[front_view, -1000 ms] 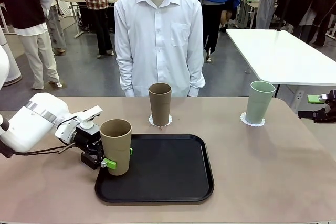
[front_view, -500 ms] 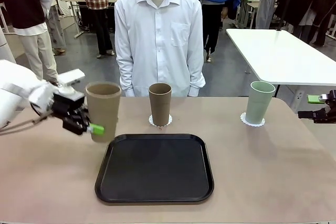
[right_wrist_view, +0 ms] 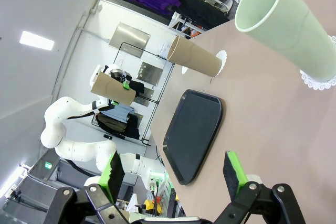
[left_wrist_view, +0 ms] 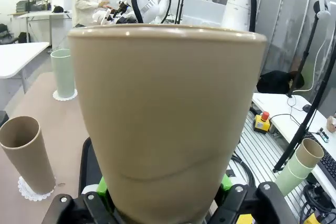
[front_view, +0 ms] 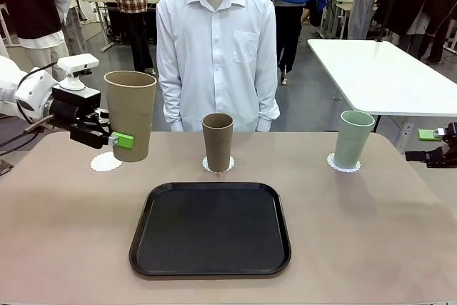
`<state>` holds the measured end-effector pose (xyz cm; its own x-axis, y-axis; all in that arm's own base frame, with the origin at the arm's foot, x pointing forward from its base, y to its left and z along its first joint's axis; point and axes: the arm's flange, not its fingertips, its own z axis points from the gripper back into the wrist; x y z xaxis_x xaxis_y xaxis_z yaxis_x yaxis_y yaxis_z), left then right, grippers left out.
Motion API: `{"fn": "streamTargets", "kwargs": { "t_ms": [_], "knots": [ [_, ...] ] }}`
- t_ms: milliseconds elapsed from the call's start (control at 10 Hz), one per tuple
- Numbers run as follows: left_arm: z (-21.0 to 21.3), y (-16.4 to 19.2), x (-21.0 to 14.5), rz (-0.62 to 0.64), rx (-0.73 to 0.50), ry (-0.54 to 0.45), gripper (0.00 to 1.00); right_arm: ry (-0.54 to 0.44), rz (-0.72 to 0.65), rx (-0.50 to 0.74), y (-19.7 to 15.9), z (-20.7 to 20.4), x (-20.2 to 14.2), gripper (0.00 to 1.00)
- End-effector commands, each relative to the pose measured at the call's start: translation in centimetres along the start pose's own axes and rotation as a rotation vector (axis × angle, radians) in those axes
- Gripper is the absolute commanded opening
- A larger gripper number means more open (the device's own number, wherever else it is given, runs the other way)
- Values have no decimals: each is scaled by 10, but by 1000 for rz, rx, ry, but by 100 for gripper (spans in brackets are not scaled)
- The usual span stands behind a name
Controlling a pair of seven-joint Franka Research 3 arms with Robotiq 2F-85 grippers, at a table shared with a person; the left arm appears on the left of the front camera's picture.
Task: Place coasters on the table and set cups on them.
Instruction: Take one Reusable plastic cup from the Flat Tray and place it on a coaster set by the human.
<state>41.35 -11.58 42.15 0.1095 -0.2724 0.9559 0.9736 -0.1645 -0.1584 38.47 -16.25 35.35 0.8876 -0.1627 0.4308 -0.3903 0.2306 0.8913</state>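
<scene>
Cup (front_view: 130,113) upright – left claw (front_view: 114,138) clamps base, aloft.

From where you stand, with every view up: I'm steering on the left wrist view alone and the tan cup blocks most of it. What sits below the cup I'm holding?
Observer: The left gripper holds the tan cup in the air, upright. A bare coaster lies on the table just below and slightly to your arm's side of its base.
Operator: Are the other two cups already on coasters?
Observer: Yes. The second tan cup and the mint green cup each stand on their own doily.
Operator: Anything left on the tray?
Observer: No, the black tray holds nothing.
Operator: Where is the right gripper?
Observer: The right gripper sits open at the table's right edge, apart from the green cup.
</scene>
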Motion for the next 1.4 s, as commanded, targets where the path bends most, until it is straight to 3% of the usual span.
{"fn": "streamTargets", "kwargs": {
  "t_ms": [0, 200, 300, 400, 700, 900, 1300],
  "knots": [
    [1, 2, -3, 8, 11, 16, 0, 0, 6, 8, 1, -1, 0, 100],
    [1, 2, -3, 8, 11, 16, 0, 0, 6, 8, 1, -1, 0, 100],
    [0, 1, -3, 6, 3, 3, 82, 0, 6, 8, 1, -1, 0, 100],
    [23, 27, -11, -51, 66, -23, 82, 0, 6, 8, 1, -1, 0, 100],
    [109, 81, -39, 26, 186, -132, 82, 0, 6, 8, 1, -1, 0, 100],
    [158, 102, -52, 31, 279, -156, 82, 0, 6, 8, 1, -1, 0, 100],
    [209, 129, -75, 62, 380, -192, 82, 0, 6, 8, 1, -1, 0, 100]
  ]
}}
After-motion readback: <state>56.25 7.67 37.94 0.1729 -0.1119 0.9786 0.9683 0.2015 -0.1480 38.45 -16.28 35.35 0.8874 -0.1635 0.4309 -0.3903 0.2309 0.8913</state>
